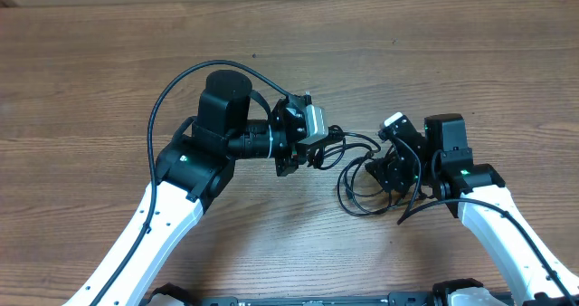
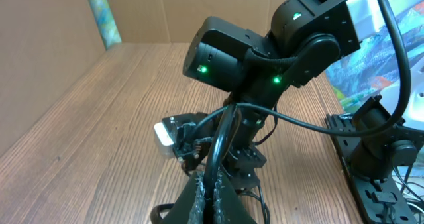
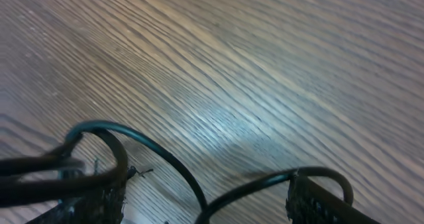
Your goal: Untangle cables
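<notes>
My left tool [image 2: 213, 196] sits at the bottom middle of its wrist view. Its fingers are pressed together and pinch one strand of the cables [image 1: 342, 186], which rises from the tips toward the centre of the frame. Straight ahead, my right arm [image 2: 265, 48] fills the upper middle, with green lights on its joints, and it hides most of what lies behind it. A cardboard wall [image 2: 46, 45] closes off the upper left, and a black base rail [image 2: 371, 184] runs along the lower right.

My right tool [image 3: 199, 207] is spread wide, with one finger at the lower left and the other at the lower right of its view. Two black strands arch across the gap between them. One curves over the left finger and the other over the right, and I cannot tell whether they touch the pads.

From overhead, the tangle hangs from my left tool above the wooden surface [image 1: 90, 71], just right of centre. It sits between my two tools and reaches both. The thick wire [image 1: 163, 98] fixed to my left arm loops out toward the upper left, well apart from the tangle.
</notes>
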Tool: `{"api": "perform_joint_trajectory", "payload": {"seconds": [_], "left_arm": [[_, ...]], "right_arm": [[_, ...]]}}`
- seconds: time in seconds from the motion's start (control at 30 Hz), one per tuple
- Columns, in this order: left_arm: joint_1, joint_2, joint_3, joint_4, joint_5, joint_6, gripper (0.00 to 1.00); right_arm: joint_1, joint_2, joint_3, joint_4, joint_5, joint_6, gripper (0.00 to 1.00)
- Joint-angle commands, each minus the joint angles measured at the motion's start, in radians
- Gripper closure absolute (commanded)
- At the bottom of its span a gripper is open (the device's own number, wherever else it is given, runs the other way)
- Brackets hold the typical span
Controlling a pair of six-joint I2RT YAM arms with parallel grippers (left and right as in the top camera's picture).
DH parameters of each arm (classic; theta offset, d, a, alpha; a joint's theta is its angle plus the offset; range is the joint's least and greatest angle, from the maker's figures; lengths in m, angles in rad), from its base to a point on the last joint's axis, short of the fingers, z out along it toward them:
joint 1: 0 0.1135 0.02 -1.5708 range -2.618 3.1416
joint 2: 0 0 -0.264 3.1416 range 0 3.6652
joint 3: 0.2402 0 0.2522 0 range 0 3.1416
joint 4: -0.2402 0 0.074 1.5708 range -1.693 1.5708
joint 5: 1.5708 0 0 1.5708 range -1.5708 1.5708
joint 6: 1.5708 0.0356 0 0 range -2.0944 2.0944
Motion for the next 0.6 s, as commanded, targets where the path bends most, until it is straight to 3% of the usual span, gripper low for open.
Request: {"api": "perform_joint_trajectory", "payload": {"seconds": [0.0, 0.23, 0.57], "left_arm": [[0.006, -0.015, 0.017, 0.035, 0.040, -0.017, 0.96], [0.006, -0.015, 0.017, 0.193, 0.044, -0.207, 0.96], [0.005, -0.015, 0.017, 0.225, 0.074, -0.300, 0.96]], "right_arm": [[-0.004, -0.002, 0.011, 0.014, -0.084, -0.069, 0.26], [-0.004, -0.002, 0.011, 0.044, -0.146, -0.146, 0.30], [-0.004, -0.002, 0.011, 0.130, -0.243, -0.242, 0.34]]}}
